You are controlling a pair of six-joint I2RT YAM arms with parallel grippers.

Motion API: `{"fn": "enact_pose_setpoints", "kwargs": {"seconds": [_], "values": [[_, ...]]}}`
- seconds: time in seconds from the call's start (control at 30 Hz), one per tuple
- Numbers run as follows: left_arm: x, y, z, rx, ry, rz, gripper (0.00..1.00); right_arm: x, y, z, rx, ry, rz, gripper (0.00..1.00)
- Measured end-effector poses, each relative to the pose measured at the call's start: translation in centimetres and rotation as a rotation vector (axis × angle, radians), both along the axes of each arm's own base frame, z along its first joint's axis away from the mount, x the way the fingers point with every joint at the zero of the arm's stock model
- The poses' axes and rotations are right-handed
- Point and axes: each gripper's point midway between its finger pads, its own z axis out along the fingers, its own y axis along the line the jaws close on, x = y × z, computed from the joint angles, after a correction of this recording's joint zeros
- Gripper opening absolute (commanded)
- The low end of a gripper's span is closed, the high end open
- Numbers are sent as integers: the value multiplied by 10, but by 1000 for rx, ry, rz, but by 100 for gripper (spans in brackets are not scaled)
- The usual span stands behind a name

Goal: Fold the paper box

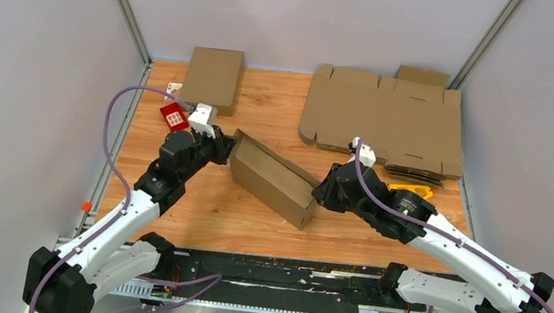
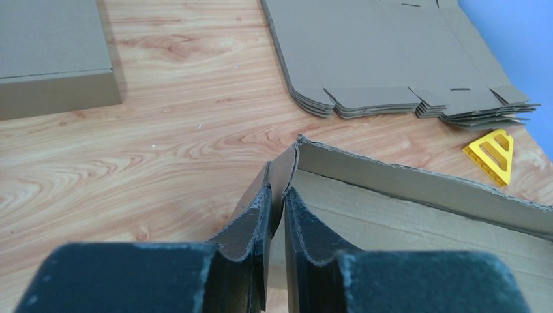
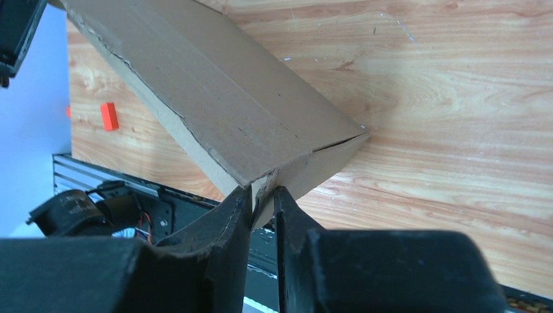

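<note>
At the middle of the table (image 1: 198, 212), the partly folded paper box (image 1: 271, 181) is held askew by both ends. The left gripper (image 2: 277, 195) pinches its end wall and the right gripper (image 3: 263, 197) nips the opposite corner, likely to keep the walls square for the next fold, well apart from the stack of blanks (image 1: 382, 121).

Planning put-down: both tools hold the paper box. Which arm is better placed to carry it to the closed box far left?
Left, probably. The left tool pinches the end of the paper box nearest the closed box; the right tool grips the opposite corner, farther away.
</note>
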Motion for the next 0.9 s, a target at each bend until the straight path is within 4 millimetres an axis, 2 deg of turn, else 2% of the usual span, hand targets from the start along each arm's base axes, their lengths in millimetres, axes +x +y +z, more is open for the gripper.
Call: {"fn": "enact_pose_setpoints", "kwargs": {"seconds": [0.33,0.9], "values": [[0,1,-1,4,-3,1,13,5,2,-4,47,60,-115,19],[0,0,-1,3,-4,-5,13,5,-3,0,65,61,-153,17]]}}
